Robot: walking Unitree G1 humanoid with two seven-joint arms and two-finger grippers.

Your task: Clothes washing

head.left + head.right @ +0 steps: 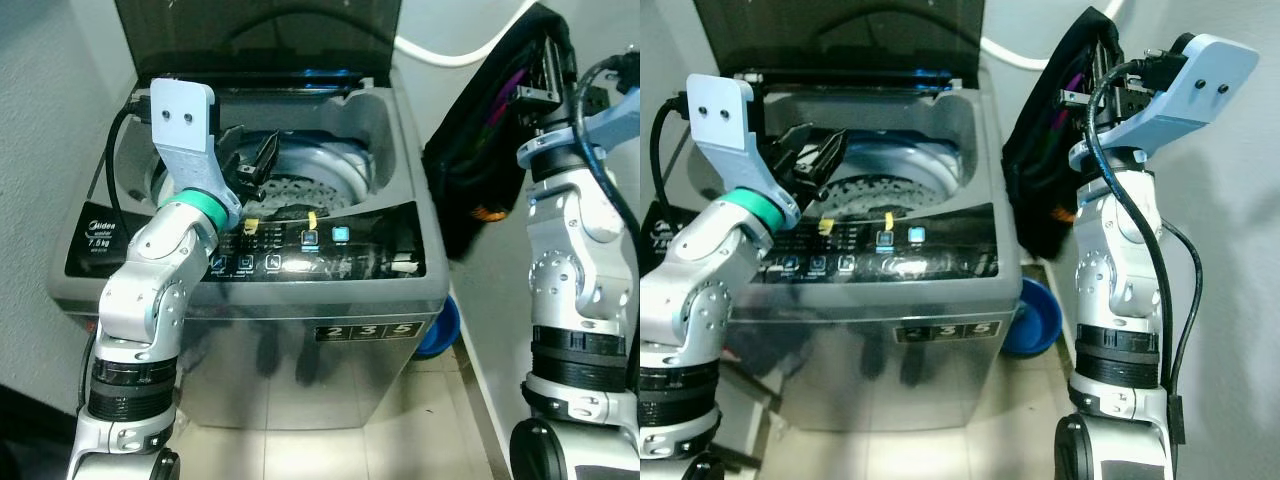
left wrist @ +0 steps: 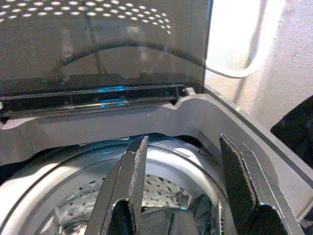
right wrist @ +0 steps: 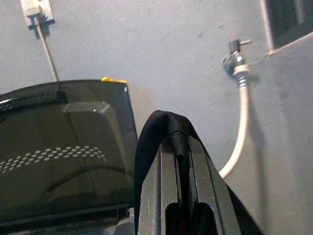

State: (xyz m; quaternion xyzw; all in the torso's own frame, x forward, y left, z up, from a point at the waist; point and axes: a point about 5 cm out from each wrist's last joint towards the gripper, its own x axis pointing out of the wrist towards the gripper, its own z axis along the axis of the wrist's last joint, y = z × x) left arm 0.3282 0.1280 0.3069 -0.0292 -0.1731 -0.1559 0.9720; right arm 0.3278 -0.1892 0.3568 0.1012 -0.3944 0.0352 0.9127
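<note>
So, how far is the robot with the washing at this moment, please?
Done: the washing machine stands with its lid raised, drum exposed. In hand: the right gripper is shut on a black garment, held up beside the machine, not yet over the opening. The left gripper hangs open above the drum. Left: dropping the garment in, closing the lid, starting a cycle on the control panel.

Black garment (image 1: 480,170) with purple and orange bits is hanging bunched up, just right of the grey washing machine (image 1: 300,300), whose lid is standing open.
</note>
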